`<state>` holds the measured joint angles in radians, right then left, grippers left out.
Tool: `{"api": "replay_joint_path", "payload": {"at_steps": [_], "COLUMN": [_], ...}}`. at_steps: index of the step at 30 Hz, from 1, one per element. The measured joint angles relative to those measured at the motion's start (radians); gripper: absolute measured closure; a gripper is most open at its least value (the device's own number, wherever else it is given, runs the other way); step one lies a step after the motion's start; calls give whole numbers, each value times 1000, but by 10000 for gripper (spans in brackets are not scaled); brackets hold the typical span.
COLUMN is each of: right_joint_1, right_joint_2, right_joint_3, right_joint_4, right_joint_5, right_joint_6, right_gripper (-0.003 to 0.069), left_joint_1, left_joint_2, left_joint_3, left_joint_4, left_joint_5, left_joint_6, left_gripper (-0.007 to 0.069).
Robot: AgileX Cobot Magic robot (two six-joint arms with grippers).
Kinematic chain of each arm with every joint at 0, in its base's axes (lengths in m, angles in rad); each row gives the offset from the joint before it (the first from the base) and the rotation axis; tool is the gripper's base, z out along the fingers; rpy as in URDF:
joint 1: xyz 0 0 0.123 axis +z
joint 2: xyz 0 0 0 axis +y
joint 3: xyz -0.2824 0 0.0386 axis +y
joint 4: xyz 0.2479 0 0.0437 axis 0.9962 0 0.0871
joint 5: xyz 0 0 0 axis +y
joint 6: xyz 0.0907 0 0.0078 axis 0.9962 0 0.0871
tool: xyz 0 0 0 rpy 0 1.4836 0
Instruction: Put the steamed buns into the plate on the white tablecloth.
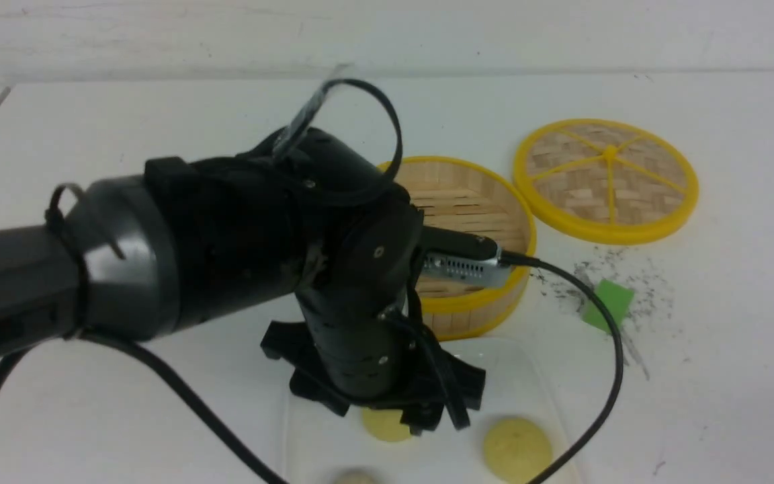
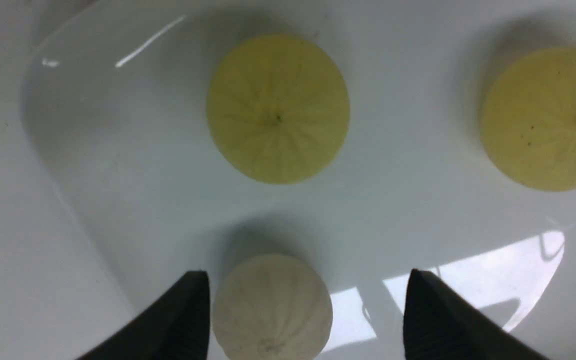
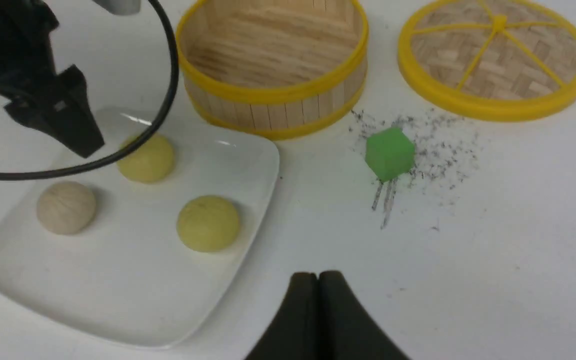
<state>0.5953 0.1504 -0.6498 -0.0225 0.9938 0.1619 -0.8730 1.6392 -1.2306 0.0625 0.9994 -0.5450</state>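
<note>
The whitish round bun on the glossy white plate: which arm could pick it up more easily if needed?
Probably the left. The left gripper, open, hangs over the glossy white square plate with the whitish round bun between its fingertips. The right gripper is shut, off the plate over the white tablecloth.

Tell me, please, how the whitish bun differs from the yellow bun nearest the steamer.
The whitish bun is off-white, the yellow bun pale yellow. In the left wrist view, the whitish bun lies between the fingertips of the open left gripper, the yellow bun beyond them. Both are round, pleated, and rest on the plate.
</note>
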Motion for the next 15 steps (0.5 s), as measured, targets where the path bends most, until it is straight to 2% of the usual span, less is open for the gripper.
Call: {"api": "replay_joint_path", "payload": {"at_steps": [4, 9, 12, 15], "right_joint_1": [0, 0, 0, 0], "right_joint_2": [-124, -164, -164, -164], "right_joint_3": [120, 337, 373, 376], "right_joint_4": [61, 35, 14, 9], "right_joint_5": [-160, -544, -625, -628], "right_joint_6": [4, -64, -83, -86], "right_gripper": [674, 673, 671, 671], "left_joint_1": [0, 0, 0, 0], "left_joint_2": [0, 0, 0, 0], "left_joint_3": [-5, -6, -6, -6], "left_joint_4": [6, 6, 6, 6], "left_joint_5": [8, 14, 15, 15], "left_joint_6": [0, 0, 0, 0], "left_gripper": [111, 111, 111, 111]}}
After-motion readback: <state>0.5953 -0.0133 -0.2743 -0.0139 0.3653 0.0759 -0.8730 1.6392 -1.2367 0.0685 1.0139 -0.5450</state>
